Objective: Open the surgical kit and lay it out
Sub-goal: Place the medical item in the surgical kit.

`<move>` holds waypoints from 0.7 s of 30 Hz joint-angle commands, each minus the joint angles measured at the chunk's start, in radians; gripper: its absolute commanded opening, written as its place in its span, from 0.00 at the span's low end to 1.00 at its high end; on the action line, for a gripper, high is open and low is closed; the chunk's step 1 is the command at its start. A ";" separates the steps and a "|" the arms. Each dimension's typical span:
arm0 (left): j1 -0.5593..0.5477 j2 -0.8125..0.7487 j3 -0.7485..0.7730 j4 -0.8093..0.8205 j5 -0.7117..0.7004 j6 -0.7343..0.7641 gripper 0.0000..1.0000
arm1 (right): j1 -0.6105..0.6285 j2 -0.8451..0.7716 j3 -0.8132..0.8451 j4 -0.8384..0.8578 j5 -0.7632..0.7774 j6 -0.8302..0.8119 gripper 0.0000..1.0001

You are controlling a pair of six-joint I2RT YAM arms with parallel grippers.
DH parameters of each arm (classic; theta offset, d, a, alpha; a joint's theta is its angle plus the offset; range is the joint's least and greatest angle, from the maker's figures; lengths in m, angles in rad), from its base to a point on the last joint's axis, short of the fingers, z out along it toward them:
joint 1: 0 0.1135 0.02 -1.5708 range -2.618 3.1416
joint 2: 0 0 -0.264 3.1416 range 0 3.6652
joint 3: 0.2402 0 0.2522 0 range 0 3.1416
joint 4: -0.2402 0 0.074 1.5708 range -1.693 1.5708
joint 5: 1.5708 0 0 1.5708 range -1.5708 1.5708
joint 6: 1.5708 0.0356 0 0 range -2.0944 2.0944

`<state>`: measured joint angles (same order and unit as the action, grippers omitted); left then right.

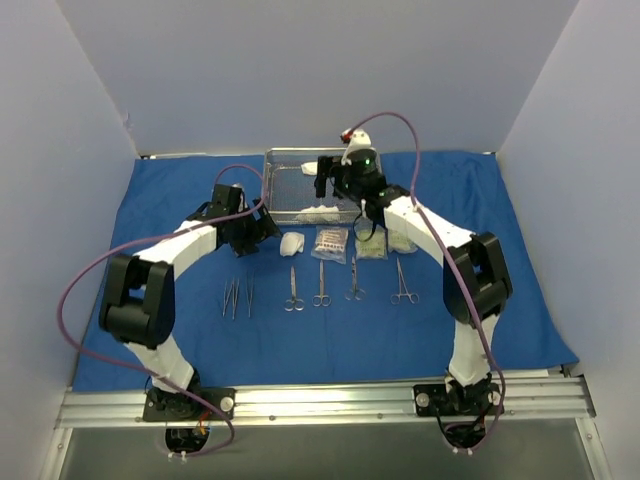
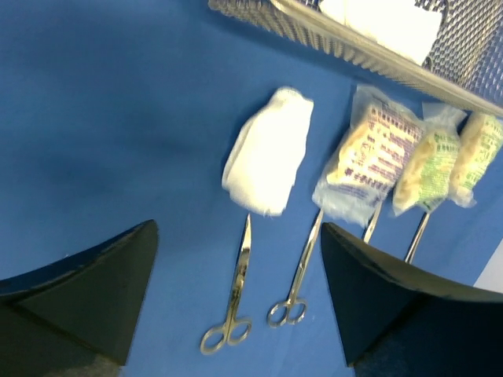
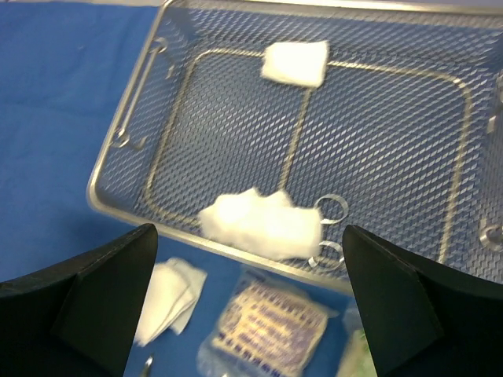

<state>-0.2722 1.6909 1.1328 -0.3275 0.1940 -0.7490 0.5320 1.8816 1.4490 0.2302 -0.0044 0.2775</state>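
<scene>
The right tool (image 3: 247, 232) hangs released, fingers wide with nothing between them, directly above the wire-mesh tray (image 3: 377, 141) at the far middle of the blue cloth (image 1: 480, 320). Just below it, against the tray's near rim, lies a gauze wad (image 3: 259, 224) with two ring handles (image 3: 332, 210) poking out on its right. The hidden instrument probably runs left-right along that rim. The left tool (image 2: 236, 228), also spread and empty, hovers just left of another gauze wad, in front of the tray, farther off.
</scene>
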 commanded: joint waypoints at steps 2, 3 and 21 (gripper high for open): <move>0.005 0.074 0.059 0.116 0.059 0.010 0.87 | -0.052 0.076 0.132 -0.060 -0.026 -0.047 1.00; 0.002 0.085 0.058 0.136 0.058 0.008 0.83 | -0.065 0.108 0.169 -0.068 -0.028 -0.054 1.00; -0.036 0.242 0.091 0.260 0.061 -0.013 0.45 | -0.116 0.552 0.594 0.040 -0.111 -0.038 1.00</move>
<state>-0.2989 1.9270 1.1984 -0.1326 0.2333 -0.7536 0.4248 2.3856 1.9663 0.1852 -0.0933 0.2146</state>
